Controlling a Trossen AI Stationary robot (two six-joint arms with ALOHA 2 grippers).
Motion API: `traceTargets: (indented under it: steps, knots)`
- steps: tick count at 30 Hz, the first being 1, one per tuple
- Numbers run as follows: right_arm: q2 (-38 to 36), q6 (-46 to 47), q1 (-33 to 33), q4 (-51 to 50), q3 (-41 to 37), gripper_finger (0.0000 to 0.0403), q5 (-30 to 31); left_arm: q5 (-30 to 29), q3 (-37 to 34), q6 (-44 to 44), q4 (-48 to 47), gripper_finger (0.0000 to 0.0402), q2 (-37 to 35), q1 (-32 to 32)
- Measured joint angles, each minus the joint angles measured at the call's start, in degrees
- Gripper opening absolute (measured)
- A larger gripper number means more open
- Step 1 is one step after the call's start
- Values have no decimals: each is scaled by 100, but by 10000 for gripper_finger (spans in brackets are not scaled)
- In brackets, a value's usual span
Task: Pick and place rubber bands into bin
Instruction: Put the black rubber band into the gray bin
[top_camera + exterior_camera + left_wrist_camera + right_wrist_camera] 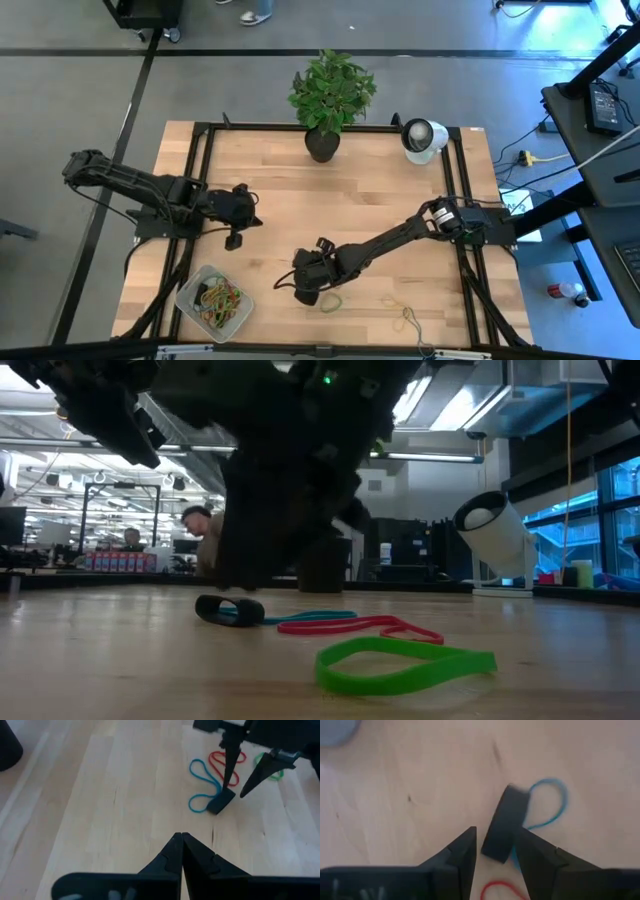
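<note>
1. Rubber bands (pixel 221 298) of several colours are already gathered in the bin (pixel 188 297), which is set at the table's (pixel 300 190) near edge on the left arm's side; more are left loose on the bare wood
2. A blue band (pixel 202 787), a red band (pixel 226 760) and a green band (pixel 405 663) are seen lying flat close together under the right arm; a further pale band (pixel 408 320) is seen nearer the front edge
3. A wide black rubber band is found lying at the blue band
4. The right gripper (pixel 237 786) is held low over this cluster with its jaws apart; the black band is straddled by the two fingers and nothing is clamped, so the pose is judged to be an approach or a release
5. The left gripper (pixel 181 842) is parked above bare wood, well apart from the bin, with its jaws pressed together on nothing; it is judged to be waiting clear of the working arm
6. A potted plant (pixel 330 95) and a white round device (pixel 422 137) are stood at the far edge, out of the work area
</note>
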Motion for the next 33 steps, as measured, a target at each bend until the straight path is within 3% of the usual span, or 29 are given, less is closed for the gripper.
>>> traceTargets:
  steps: [8,14,21,28,33]
  knots:
    - [278,225,5,106,12,117,-192,-2,0,-122,43,2,0,0]
    - [211,589,30,85,-5,15,-215,140,0,-307,43,2,0,0]
    - [-520,-8,40,-217,-6,4,-225,189,0,-460,213,6,0,0]
    - [-1237,-338,58,-1328,-10,3,615,188,0,-461,1045,35,0,0]
    - [-1655,-577,150,-2169,-13,2,1046,187,1,-463,1810,80,0,0]
